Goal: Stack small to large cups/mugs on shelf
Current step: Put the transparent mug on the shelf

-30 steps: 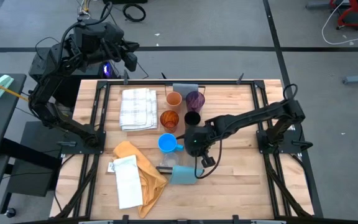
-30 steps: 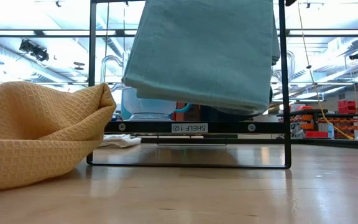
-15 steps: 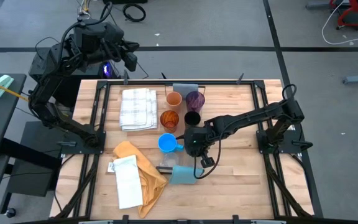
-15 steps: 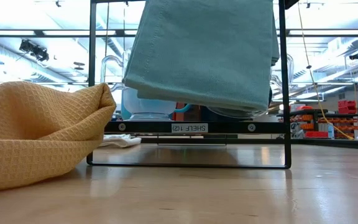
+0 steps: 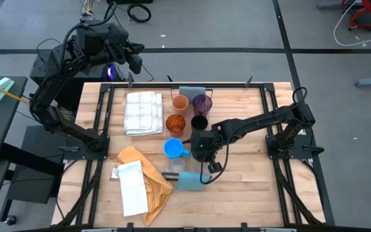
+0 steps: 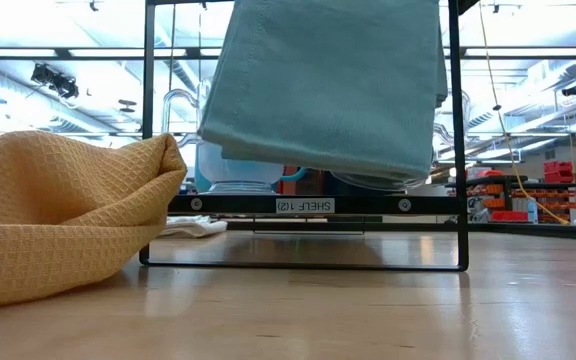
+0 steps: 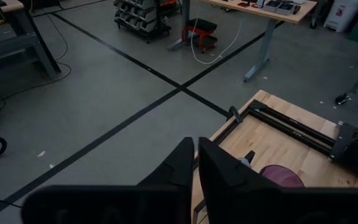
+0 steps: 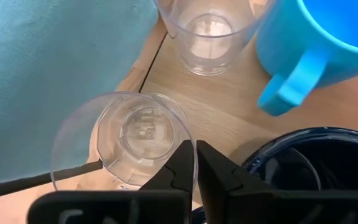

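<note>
Right wrist view: right tool (image 8: 196, 148) closed on rim of upright clear glass (image 8: 126, 134), just beside teal cloth (image 8: 48, 68). High view: blue mug (image 5: 172, 148) at 9 o'clock of that tool; orange cup (image 5: 180, 102), purple cup (image 5: 202, 103), amber cup (image 5: 175, 122), black cup (image 5: 199, 122) grouped at 12 o'clock. Left tool (image 7: 196, 152) closed, empty, beyond table (image 5: 250, 187) edge at 11 o'clock.

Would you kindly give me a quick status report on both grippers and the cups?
Left gripper shut, parked off table. Right gripper shut at clear glass rim, beside navy mug. Teal cloth close alongside.
</note>
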Robot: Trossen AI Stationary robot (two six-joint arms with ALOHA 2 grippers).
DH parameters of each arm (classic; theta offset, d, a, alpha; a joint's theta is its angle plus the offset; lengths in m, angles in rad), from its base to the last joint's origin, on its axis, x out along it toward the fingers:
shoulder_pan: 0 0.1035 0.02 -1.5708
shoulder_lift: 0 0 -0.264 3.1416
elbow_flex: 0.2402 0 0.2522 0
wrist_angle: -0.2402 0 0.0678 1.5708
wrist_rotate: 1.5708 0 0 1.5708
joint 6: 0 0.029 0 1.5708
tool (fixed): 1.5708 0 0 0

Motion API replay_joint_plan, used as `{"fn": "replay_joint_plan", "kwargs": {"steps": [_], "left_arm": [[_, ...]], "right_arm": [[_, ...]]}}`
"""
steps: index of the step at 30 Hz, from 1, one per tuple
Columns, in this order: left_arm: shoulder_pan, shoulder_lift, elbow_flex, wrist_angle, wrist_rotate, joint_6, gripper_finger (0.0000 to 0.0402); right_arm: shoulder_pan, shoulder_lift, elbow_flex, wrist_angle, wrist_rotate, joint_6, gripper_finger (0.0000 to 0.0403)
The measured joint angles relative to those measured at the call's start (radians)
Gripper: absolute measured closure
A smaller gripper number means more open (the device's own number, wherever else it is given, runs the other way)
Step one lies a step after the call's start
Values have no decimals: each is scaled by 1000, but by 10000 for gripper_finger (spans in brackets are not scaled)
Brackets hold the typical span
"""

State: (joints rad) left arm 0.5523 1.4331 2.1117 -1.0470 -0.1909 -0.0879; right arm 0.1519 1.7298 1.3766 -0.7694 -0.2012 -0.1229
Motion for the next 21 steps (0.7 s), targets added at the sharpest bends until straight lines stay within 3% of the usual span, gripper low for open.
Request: {"fn": "replay_joint_plan", "kwargs": {"steps": [21], "left_arm": [[0, 0, 0, 0, 0, -4, 374]], "right_arm": [[1, 0, 0, -14, 5, 16, 344]]}}
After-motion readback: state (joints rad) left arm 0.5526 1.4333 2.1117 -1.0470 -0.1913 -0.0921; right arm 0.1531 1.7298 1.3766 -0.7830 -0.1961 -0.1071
